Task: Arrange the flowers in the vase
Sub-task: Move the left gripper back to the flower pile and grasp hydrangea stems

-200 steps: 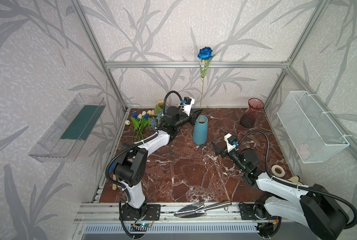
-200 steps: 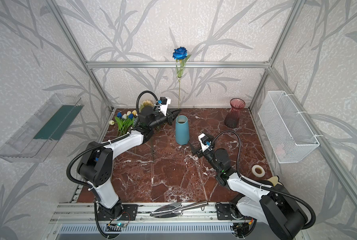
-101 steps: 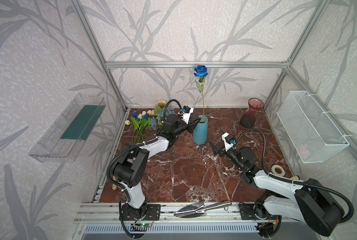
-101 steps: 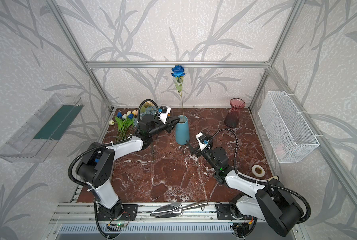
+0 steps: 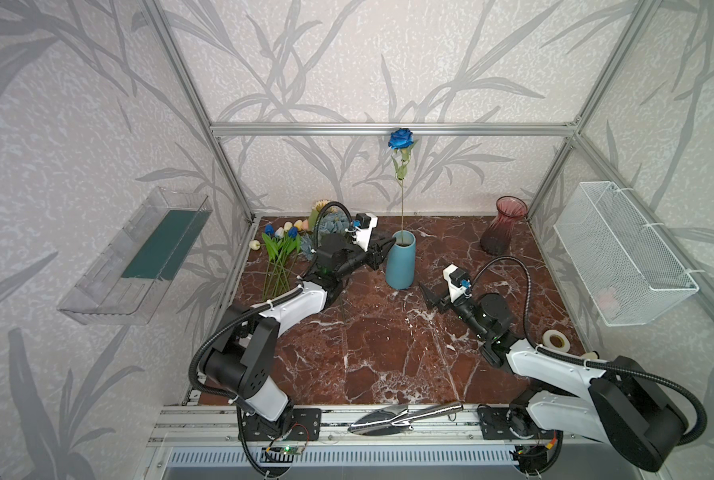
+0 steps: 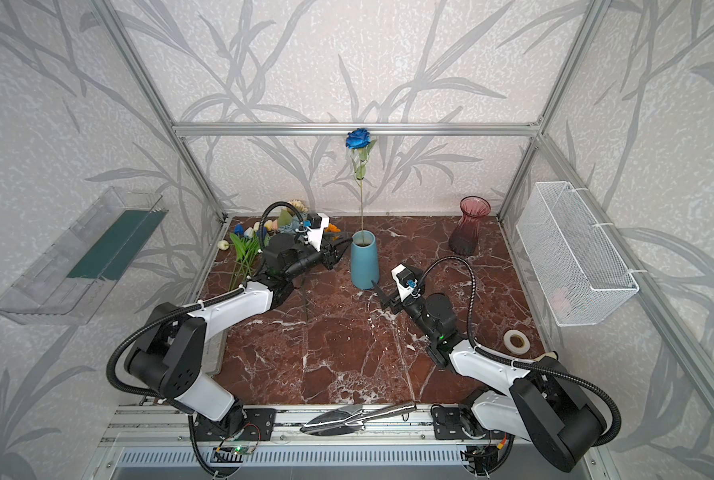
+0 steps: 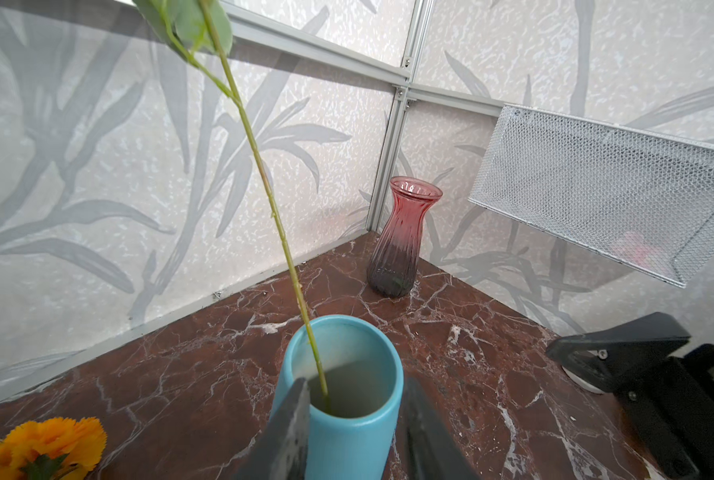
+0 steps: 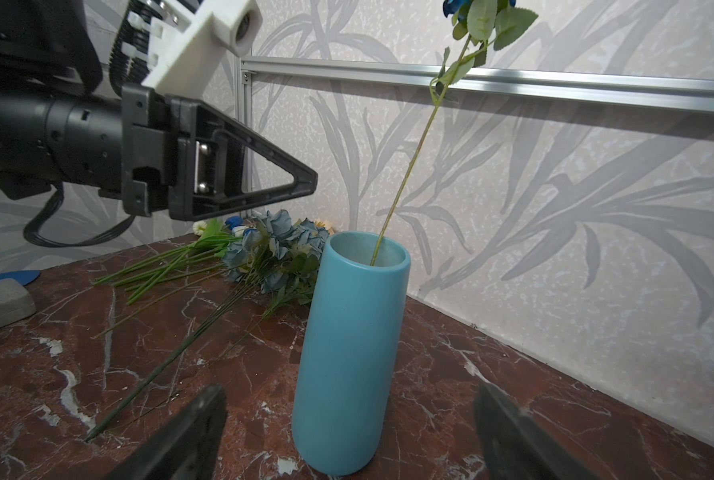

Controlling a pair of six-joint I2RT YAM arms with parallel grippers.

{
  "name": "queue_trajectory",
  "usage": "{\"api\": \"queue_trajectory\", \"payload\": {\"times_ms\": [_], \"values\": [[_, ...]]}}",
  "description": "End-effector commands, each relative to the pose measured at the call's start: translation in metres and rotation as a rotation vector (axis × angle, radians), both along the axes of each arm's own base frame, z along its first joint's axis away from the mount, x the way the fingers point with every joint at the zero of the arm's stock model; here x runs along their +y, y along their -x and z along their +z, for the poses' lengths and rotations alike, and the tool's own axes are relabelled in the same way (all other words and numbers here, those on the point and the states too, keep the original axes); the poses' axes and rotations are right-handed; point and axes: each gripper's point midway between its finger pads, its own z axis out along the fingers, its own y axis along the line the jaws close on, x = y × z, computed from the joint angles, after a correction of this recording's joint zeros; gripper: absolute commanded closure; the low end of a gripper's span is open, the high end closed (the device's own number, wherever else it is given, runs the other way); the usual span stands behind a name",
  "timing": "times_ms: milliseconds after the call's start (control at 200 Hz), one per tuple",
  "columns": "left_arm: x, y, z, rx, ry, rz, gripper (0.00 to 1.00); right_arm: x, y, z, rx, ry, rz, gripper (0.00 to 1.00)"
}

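- The dark blue rose (image 5: 400, 139) stood with its stem down inside the blue vase (image 5: 401, 268). The stalk leaned on the rim and the bloom sat high above it.
- The blue vase stood upright on the worktop (image 5: 388, 357), near the middle of the back edge.
- The left tool (image 5: 382, 252) hung level with the mouth of the vase, on the side facing the left edge. Its jaws were parted and gripped nothing. In the left wrist view the stalk rose free beyond the fingertips (image 7: 295, 419).
- The right tool (image 5: 430, 297) sat low over the worktop near the foot of the vase, on the side toward the front right corner. Its jaws were spread wide and empty, clear of the vase.
- The other flowers lay in the back left corner. The tulips (image 5: 282, 249) pointed their stems toward the front edge, with the dusty-blue rose bunch (image 8: 282, 237) beside them. The orange marigold (image 7: 51, 440) and the cream sunflower (image 5: 320, 205) lay there too.
- A pink glass vase (image 5: 502, 226) stood upright in the back right corner, and a roll of tape (image 5: 556, 340) lay near the right edge.
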Motion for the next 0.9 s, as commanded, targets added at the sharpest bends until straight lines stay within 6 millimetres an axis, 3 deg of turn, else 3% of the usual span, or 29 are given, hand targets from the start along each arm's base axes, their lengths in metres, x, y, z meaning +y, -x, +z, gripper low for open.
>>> {"api": "queue_trajectory", "payload": {"times_ms": [0,125,275,410,590,725,890], "values": [[0.029,0.002,0.014,0.019,0.036,0.085,0.55,0.002,0.0,0.019,-0.049,-0.021,0.011,0.06],[0.082,-0.009,0.011,0.142,0.087,0.25,0.54,0.011,0.007,0.018,-0.032,0.005,0.068,0.06],[0.153,-0.015,-0.031,0.35,0.063,0.516,0.54,0.032,0.026,0.01,-0.007,0.084,0.166,0.05],[0.182,0.001,-0.068,0.498,-0.07,0.673,0.54,0.056,0.051,-0.001,-0.009,0.155,0.295,0.04],[0.202,0.03,-0.12,0.711,-0.23,0.767,0.47,0.072,0.058,-0.035,0.051,0.173,0.343,0.03],[0.198,0.047,-0.146,0.821,-0.359,0.754,0.37,0.073,0.063,-0.042,0.019,0.108,0.329,0.03],[0.186,0.046,-0.166,0.877,-0.425,0.718,0.29,0.076,0.061,-0.058,0.082,0.114,0.328,0.02]]}}
